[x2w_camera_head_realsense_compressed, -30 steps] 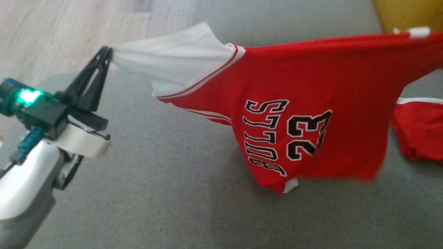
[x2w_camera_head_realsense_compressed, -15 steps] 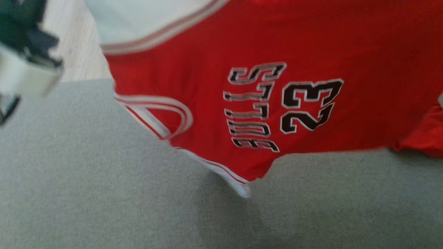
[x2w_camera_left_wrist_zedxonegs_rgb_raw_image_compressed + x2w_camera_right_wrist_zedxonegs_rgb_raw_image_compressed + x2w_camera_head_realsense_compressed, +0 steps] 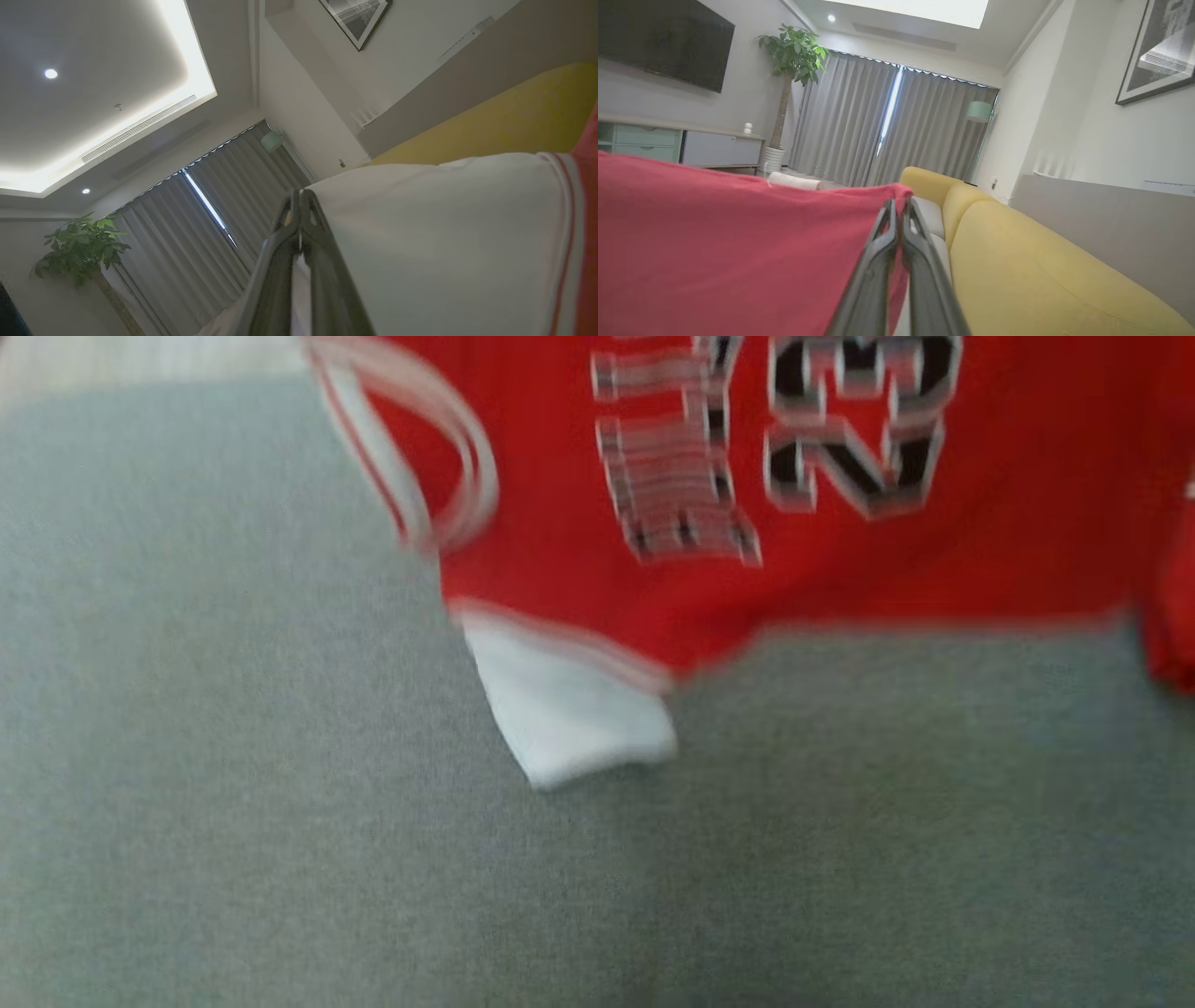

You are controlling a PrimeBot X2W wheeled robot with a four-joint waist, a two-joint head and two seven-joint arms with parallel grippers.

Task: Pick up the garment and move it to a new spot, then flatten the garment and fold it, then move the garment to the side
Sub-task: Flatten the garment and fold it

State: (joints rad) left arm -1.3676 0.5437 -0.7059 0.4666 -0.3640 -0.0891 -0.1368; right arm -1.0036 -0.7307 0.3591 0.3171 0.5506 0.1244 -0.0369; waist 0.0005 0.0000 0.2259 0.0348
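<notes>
Grey cushion (image 3: 233, 803) under hanging red jersey (image 3: 934, 569), yellow sofa (image 3: 1041, 280) behind, left gripper (image 3: 299, 198) pinching its white sleeve (image 3: 444, 233), right gripper (image 3: 899, 205) pinching red edge (image 3: 850, 200).

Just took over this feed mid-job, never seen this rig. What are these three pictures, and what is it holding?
A wheeled robot with two arms, each ending in a two-fingered gripper. The blurred picture is from its head camera, looking down at a grey surface with the red jersey hanging over it. The other two are wrist cameras, one per arm. The left gripper is shut on the jersey's white sleeve; the right gripper is shut on its red edge.
</notes>
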